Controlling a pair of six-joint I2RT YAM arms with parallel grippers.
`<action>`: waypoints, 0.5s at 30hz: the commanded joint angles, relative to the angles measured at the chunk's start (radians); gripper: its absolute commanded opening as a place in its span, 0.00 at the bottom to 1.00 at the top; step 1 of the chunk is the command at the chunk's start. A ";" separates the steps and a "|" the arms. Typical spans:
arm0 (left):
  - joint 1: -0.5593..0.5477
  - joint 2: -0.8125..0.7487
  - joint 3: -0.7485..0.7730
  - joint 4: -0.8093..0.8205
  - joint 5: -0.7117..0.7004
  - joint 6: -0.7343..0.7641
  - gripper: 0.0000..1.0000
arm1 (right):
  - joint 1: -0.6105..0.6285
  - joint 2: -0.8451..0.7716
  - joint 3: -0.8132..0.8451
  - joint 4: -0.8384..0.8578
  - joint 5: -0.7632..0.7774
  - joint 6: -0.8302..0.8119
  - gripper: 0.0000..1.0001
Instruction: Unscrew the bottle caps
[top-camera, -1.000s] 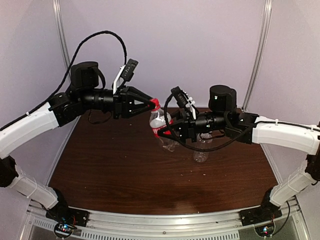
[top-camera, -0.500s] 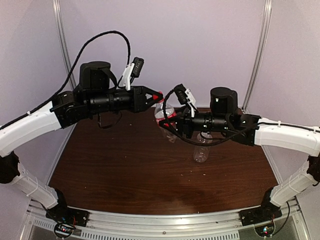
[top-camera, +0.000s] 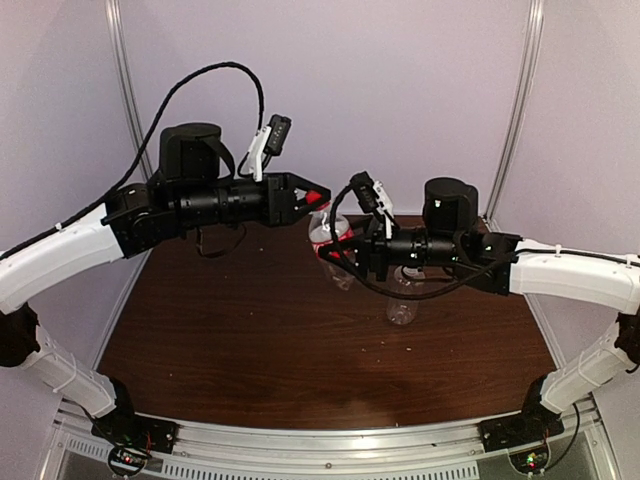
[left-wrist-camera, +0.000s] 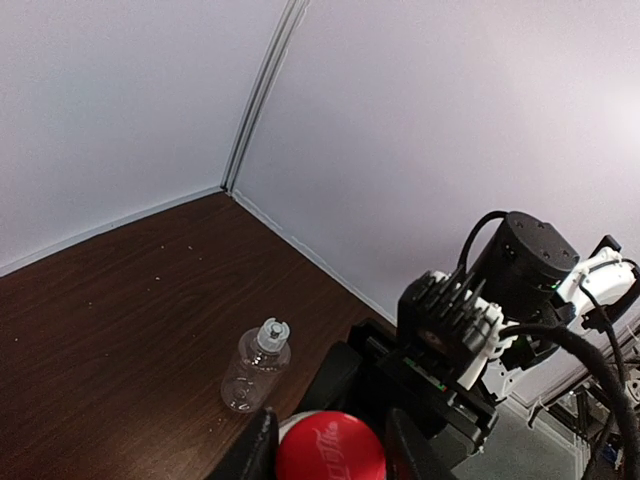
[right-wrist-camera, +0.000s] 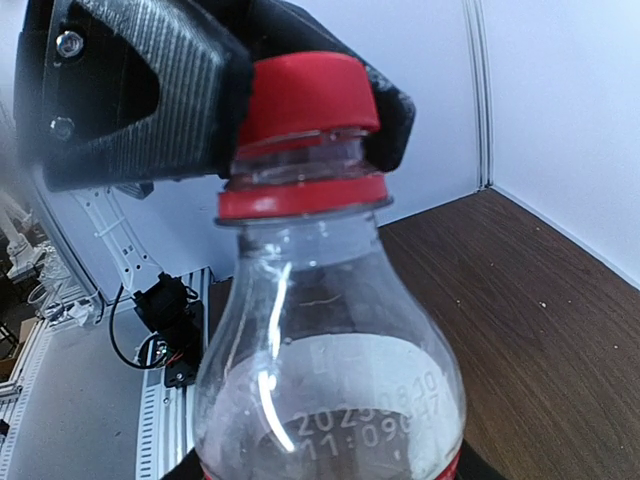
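The small clear bottle (top-camera: 328, 235) with a red label is held up in the air over the back of the table, and my right gripper (top-camera: 336, 256) is shut on its body. In the right wrist view the bottle (right-wrist-camera: 330, 370) fills the frame. Its red cap (right-wrist-camera: 305, 95) sits a little above the red neck ring. My left gripper (top-camera: 318, 196) comes in from the left, and its fingers (right-wrist-camera: 150, 90) close on both sides of the red cap (left-wrist-camera: 330, 450). The wider bottle (left-wrist-camera: 255, 365) stands on the table with its white cap (left-wrist-camera: 272, 333) on.
The wider bottle (top-camera: 402, 300) stands on the brown table (top-camera: 250, 340) just below my right forearm, partly hidden by it. Pale walls with metal posts (top-camera: 520, 100) close in the back and sides. A black cable (top-camera: 200, 75) loops above the left arm.
Over the last second the left wrist has turned at the cap. The right arm has moved the small bottle slightly to the right. Little has moved in the last half second.
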 joint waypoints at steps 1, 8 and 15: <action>-0.010 -0.011 -0.014 0.086 0.070 0.003 0.39 | 0.003 -0.017 -0.011 0.047 -0.081 -0.003 0.22; -0.010 -0.028 -0.021 0.085 0.069 0.014 0.50 | 0.003 -0.022 -0.017 0.059 -0.117 0.000 0.22; -0.005 -0.067 -0.017 0.053 0.081 0.088 0.66 | -0.002 -0.033 -0.027 0.073 -0.171 0.009 0.22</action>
